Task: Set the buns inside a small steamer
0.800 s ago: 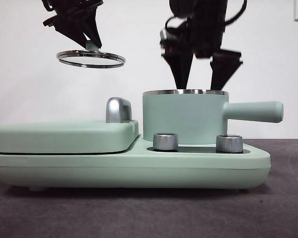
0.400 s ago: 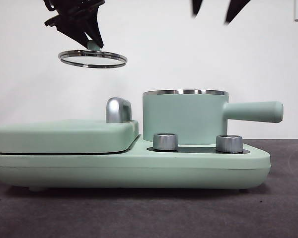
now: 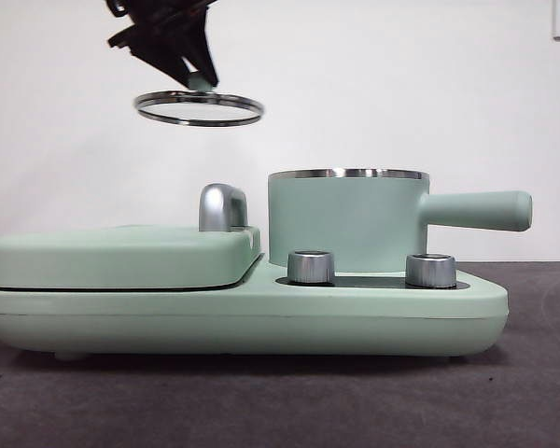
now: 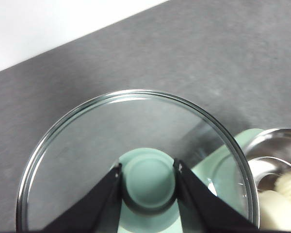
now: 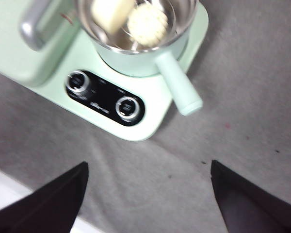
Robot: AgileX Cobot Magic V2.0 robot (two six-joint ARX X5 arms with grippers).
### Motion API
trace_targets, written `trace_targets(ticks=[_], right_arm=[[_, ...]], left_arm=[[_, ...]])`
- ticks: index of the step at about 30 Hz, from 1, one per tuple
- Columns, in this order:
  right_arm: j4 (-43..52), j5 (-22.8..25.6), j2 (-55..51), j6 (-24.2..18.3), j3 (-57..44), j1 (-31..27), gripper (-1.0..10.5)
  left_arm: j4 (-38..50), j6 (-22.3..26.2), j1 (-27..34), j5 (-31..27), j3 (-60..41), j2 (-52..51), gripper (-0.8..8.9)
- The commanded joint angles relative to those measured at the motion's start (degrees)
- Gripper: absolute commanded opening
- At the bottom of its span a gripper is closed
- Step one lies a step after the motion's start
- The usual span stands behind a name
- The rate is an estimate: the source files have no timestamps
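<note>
The small steamer (image 3: 347, 219) is a mint-green pot with a steel rim and a side handle, standing on the right of the appliance base. Both buns lie inside it: the smooth one (image 5: 111, 13) and the pleated one (image 5: 146, 24), also partly seen in the left wrist view (image 4: 281, 206). My left gripper (image 3: 198, 77) is shut on the green knob (image 4: 149, 180) of the glass lid (image 3: 200, 107), holding it in the air up and to the left of the pot. My right gripper (image 5: 148, 194) is open and empty, high above the pot and out of the front view.
The flat mint-green griddle section (image 3: 121, 257) with its steel handle (image 3: 222, 206) fills the left of the base. Two steel dials (image 3: 311, 266) sit in front of the pot. The pot's handle (image 3: 476, 210) points right. Grey table surface lies around the appliance.
My left gripper has carried the lid a little to the right, toward the pot. My right gripper has risen from over the pot and left the front view.
</note>
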Motion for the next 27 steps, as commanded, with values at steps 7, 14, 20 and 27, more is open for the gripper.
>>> trace_targets(ticks=[7,14,20,27], right_arm=[[11.02,0.13,-31.85,3.89,-20.04,1.49,4.0],[10.62,-0.42,-46.38,3.78,-25.33,1.49,4.0],[10.58,-1.27,-49.18,3.72,-25.81,1.51,4.0],[10.71,-1.22,-49.18,3.78,-25.81,1.51,4.0]], left_arm=[[-1.18,-0.28,-6.58,0.22,2.38,-0.33,0.24],[-2.21,-0.24,-11.61,0.22,2.38,-0.33,0.24],[-2.08,-0.17,-15.34,0.22,2.38,-0.33,0.24],[-1.29,0.61,-18.23,0.22,2.38,-0.07,0.24]])
